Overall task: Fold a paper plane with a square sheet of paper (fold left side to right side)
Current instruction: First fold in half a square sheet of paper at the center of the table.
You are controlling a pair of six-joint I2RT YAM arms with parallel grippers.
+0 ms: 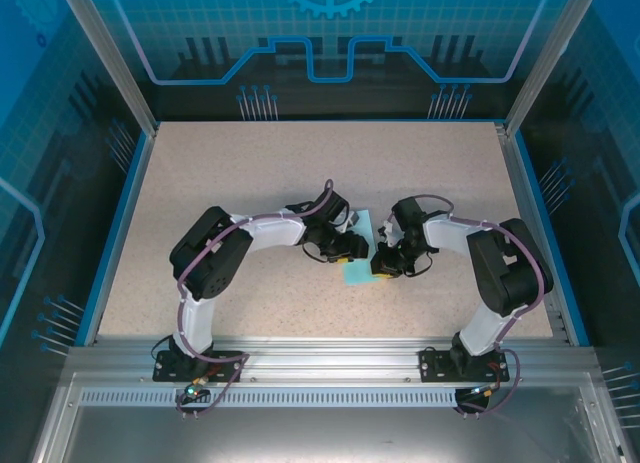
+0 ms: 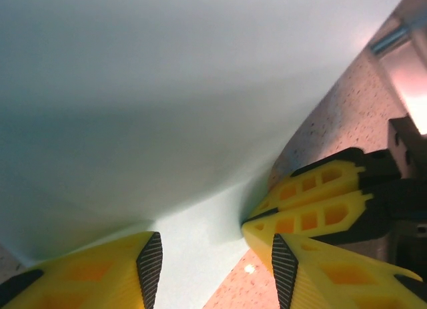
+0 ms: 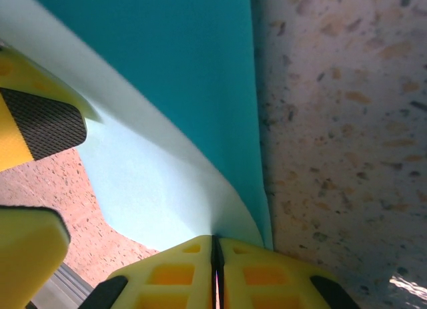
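The two arms reach in from either side and meet near the middle of the bench [image 1: 250, 163], which is speckled beige. Between them is the sheet of paper [image 1: 354, 274], light blue, with small parts of it showing above and below the arm ends in the overhead view.

The right pincer [image 3: 215, 247] is closed. Its two yellow fingers are pressed flat together and an edge of the sheet is caught in the seam between them. From that point the sheet rises away from the fingers. A darker teal face runs along the bare bench on the right, and a paler face curves off to the left.

The left pincer [image 2: 217, 261] is open. Its yellow fingers, which have black ribbed pads, stand well apart, and a pale strip of the sheet lies in the gap between them. I can't tell whether either pad touches the paper. In the left wrist view most of the sheet arches up and over the pincer as one broad, smooth surface. Its lower edge slopes down to where the right pincer's tips pinch it, just beside the left pincer's right-hand finger.

The two pincers are close together, nearly tip to tip, at the same part of the sheet.
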